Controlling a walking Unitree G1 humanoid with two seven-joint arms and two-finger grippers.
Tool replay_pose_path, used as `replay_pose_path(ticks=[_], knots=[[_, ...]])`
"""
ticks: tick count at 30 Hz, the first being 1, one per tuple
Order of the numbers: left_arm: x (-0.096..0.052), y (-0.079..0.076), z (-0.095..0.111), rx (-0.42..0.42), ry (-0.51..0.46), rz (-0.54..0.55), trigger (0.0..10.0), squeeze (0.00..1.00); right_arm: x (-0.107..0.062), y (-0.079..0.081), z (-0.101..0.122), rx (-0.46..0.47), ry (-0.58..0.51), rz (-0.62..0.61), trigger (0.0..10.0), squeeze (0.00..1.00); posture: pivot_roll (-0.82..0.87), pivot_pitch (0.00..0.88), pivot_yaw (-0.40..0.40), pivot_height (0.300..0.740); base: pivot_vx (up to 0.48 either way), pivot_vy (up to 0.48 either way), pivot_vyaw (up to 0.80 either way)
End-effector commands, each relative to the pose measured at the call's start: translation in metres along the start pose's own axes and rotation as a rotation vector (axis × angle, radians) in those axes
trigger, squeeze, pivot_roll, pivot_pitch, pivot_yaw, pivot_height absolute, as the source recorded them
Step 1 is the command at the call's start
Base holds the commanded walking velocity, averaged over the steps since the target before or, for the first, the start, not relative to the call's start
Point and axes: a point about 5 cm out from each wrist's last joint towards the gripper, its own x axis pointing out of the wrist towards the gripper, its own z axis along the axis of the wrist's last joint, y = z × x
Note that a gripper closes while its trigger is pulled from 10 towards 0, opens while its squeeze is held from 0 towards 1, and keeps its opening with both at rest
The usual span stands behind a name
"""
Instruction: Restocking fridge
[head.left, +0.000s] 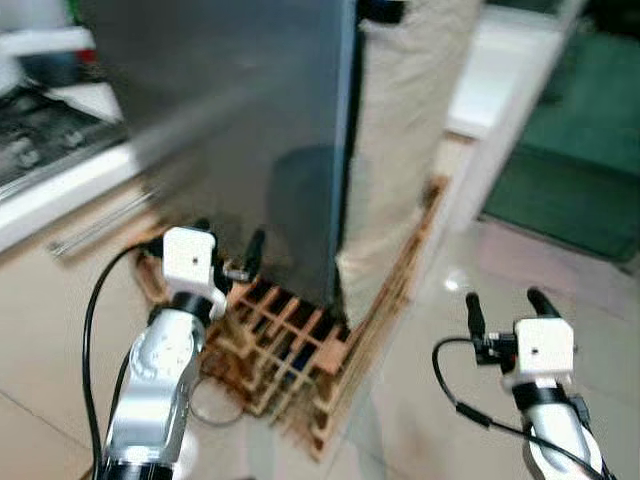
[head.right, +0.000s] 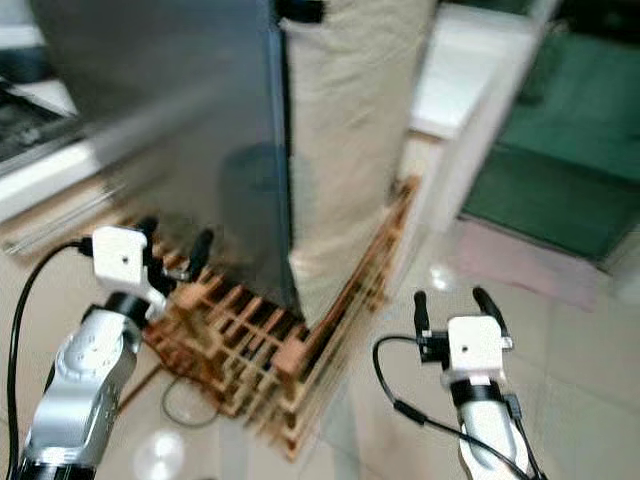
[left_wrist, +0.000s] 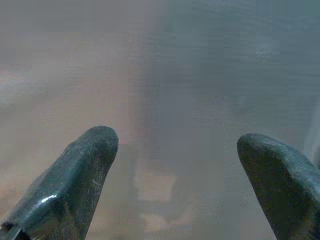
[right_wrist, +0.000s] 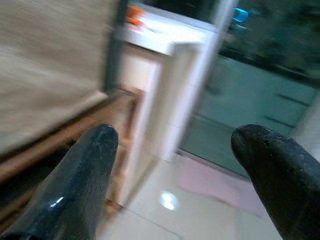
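Blurred fridge (head.left: 240, 130); both claws spread, empty.

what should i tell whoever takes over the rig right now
Left hand: open, empty, raised close to the tall grey metal fridge, low on its front.
Right hand: open, empty, over the pale tiled floor, apart from the fridge.
The fridge stands shut on a slatted wooden pallet, a beige cloth draped down its side.
Done: the robot stands at the fridge.
Left: open the door and stock it; I can make out no items to load. Head views are blurred.
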Motion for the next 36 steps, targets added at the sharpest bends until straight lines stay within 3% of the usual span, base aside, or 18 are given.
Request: replay_pose_path(ticks=[1,9,17,24,31,36], knots=[[0.002,-0.001,-0.001,0.000,0.012,-0.016,10.0,0.00,0.003,-0.004,0.001,-0.006,0.003,-0.018,10.0,0.00,-0.13,0.000,0.001,0.736,0.000,0.000,-0.73],[-0.003,0.001,-0.004,0.017,0.026,-0.017,10.0,0.00,0.003,-0.004,0.001,-0.005,0.008,-0.015,10.0,0.00,-0.13,0.000,0.000,0.736,0.000,0.000,-0.70],[-0.004,0.002,-0.008,0.029,0.042,-0.019,10.0,0.00,0.001,-0.002,0.001,0.001,0.009,-0.013,10.0,0.00,-0.13,0.000,-0.003,0.726,0.000,0.000,0.00],[-0.006,0.003,-0.010,0.025,0.043,-0.021,10.0,0.00,0.000,-0.002,-0.001,0.000,0.016,-0.012,10.0,0.00,-0.13,0.000,-0.005,0.726,0.000,0.427,0.00],[-0.003,-0.010,-0.003,0.015,0.002,-0.083,10.0,0.00,0.001,-0.001,0.001,-0.001,0.015,-0.011,10.0,0.00,-0.13,0.000,-0.005,0.726,0.000,0.000,0.00],[-0.007,-0.020,0.000,-0.007,0.001,-0.242,10.0,0.00,0.000,-0.004,0.001,-0.004,0.024,-0.022,10.0,0.00,-0.13,0.000,-0.003,0.726,0.000,0.000,0.00]])
